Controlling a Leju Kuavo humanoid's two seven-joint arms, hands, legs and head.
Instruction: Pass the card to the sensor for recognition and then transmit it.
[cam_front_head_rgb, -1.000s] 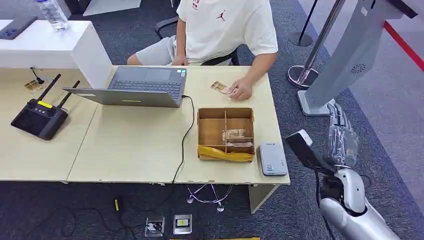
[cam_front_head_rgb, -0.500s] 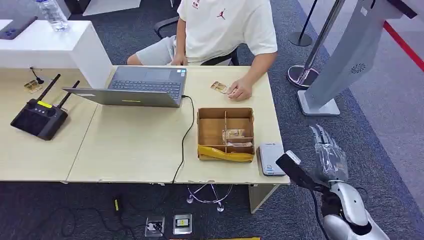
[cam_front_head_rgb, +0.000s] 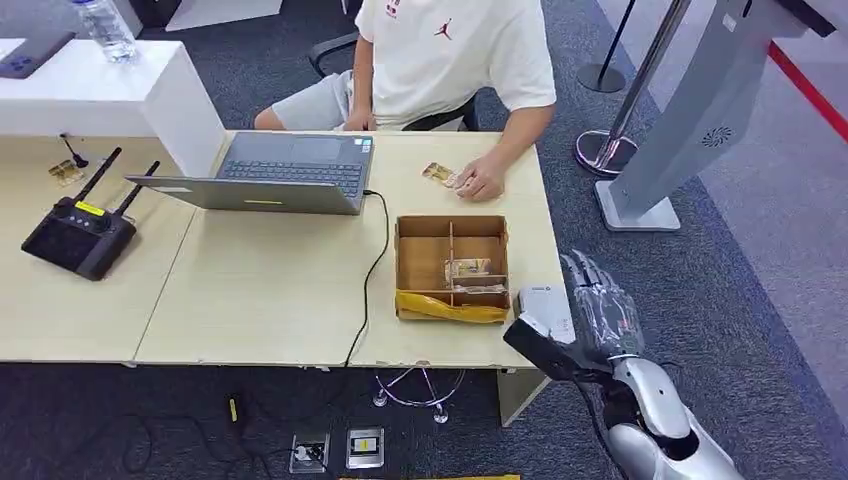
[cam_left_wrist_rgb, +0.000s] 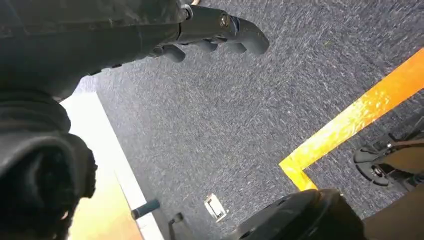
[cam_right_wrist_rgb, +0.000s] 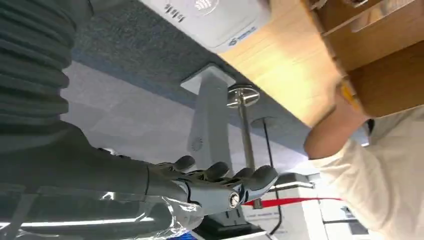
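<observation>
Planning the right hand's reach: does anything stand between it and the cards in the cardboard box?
The right hand hovers open at the table's right edge, over the white card reader. The cards lie in the brown divided cardboard box, so the box's right wall and the reader lie between; from above, nothing visible blocks.

- Sensor (cam_front_head_rgb: 540, 303): white box at the table's near right corner, lower part covered by the right hand (cam_front_head_rgb: 598, 310) and wrist camera.
- Card (cam_front_head_rgb: 439, 174): partly under a person's hand (cam_front_head_rgb: 481, 181); print too small to read.
- Box (cam_front_head_rgb: 450, 266) contents: indistinct.
- Person: cut off by the top edge.
</observation>
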